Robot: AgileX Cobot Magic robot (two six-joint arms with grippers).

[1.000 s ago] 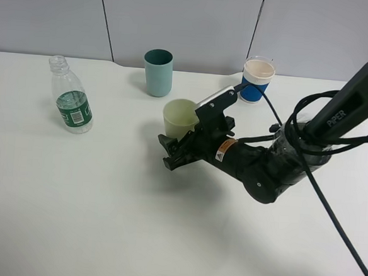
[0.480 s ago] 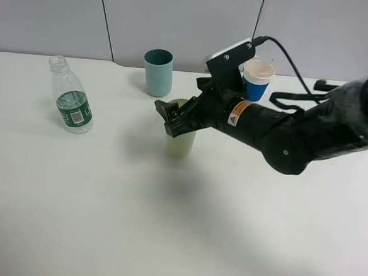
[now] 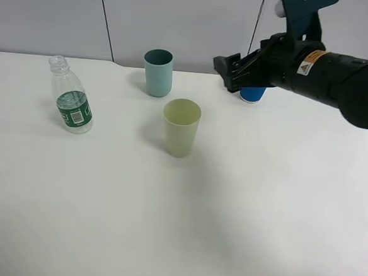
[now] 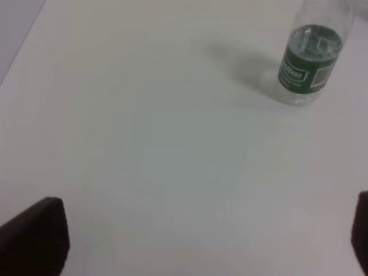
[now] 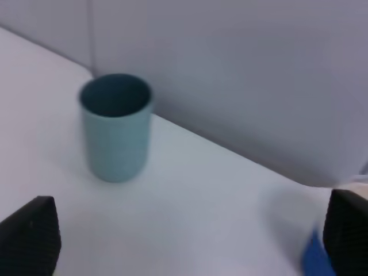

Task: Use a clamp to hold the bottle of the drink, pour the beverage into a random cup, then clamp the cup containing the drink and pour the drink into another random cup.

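Note:
The clear ribbed bottle (image 3: 70, 97) with a green label stands uncapped at the table's left, and the left wrist view also shows this bottle (image 4: 310, 60). The pale yellow-green cup (image 3: 181, 126) stands upright mid-table, alone; I cannot tell whether it holds liquid. Behind it stands the teal cup (image 3: 157, 72), seen too in the right wrist view as the teal cup (image 5: 115, 126). My right gripper (image 3: 228, 73) hangs open and empty above the table's back, right of the teal cup; its jaws (image 5: 187, 236) hold nothing. My left gripper (image 4: 198, 238) is open over bare table.
A white cup with a blue band (image 3: 254, 94) stands at the back right, mostly hidden behind the right gripper; its blurred blue edge (image 5: 317, 257) shows in the right wrist view. A grey panelled wall (image 3: 192, 18) runs along the table's far edge.
My right gripper let go of the yellow-green cup, then rose and drew back to the right. The cup now stands upright on its own. The bottle and teal cup stayed put.

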